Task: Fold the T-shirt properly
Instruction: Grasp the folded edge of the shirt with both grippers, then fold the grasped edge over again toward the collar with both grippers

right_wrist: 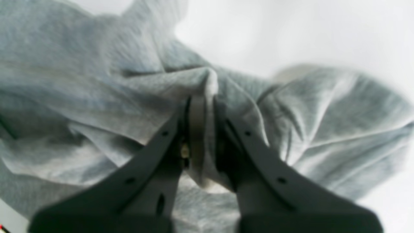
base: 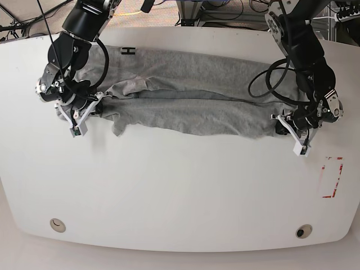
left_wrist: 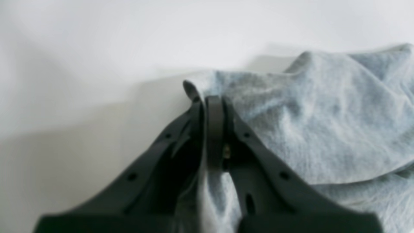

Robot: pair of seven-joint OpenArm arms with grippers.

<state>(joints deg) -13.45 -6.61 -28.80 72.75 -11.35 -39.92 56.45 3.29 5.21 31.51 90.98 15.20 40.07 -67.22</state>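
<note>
The light grey T-shirt (base: pixel 191 107) lies stretched left to right across the far half of the white table (base: pixel 180 191), doubled over lengthwise, with a black letter "H" (base: pixel 129 50) showing at its far left edge. My right gripper (base: pixel 97 107) is at the shirt's left end, shut on a bunched fold of the cloth (right_wrist: pixel 207 81). My left gripper (base: pixel 279 125) is at the shirt's right end, shut on a fold of its edge (left_wrist: pixel 197 85). Grey cloth runs down between both pairs of fingers.
A white and red marker (base: pixel 331 177) lies near the table's right edge. Two round holes (base: pixel 56 225) (base: pixel 304 231) sit near the front edge. Cables and stands crowd the space behind the table.
</note>
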